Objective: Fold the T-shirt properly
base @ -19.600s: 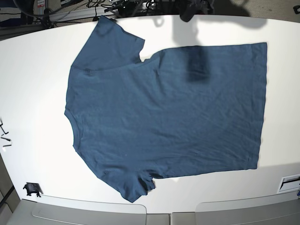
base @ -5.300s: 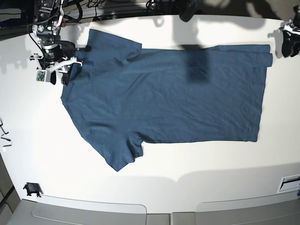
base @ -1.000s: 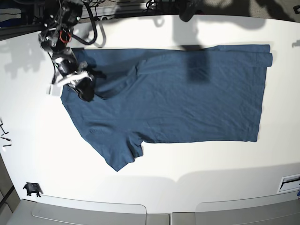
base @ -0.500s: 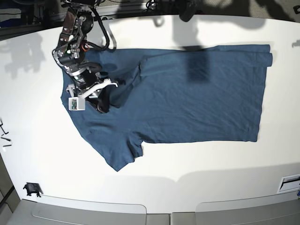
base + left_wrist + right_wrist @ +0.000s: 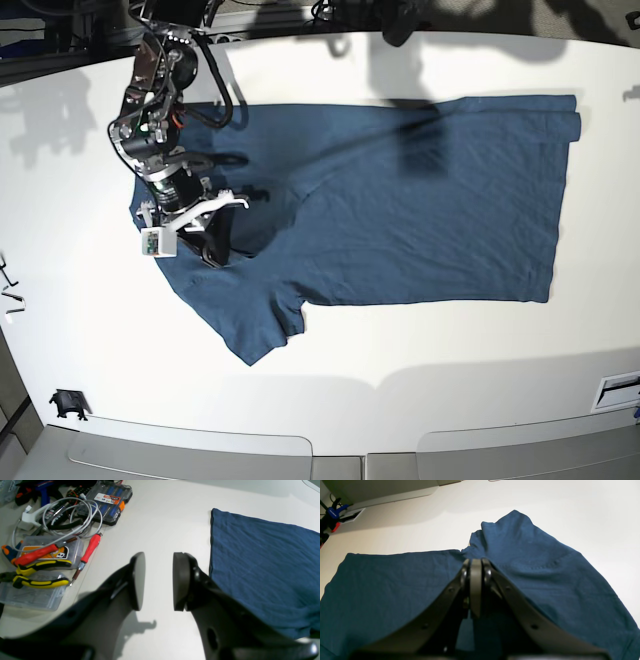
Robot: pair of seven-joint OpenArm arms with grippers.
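The T-shirt lies flat on the white table. The right gripper pinches the far sleeve, fingers pressed together. Pull it slowly across, toward the near sleeve. The left gripper, fingers spread, waits beside the hem.

A white table carries the dark teal-blue T-shirt, spread across it.

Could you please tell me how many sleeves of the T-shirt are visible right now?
1. A single sleeve sticks out at the near-left corner of the T-shirt in the base view. The other sleeve seems folded over near the right hand, so it may be hidden.
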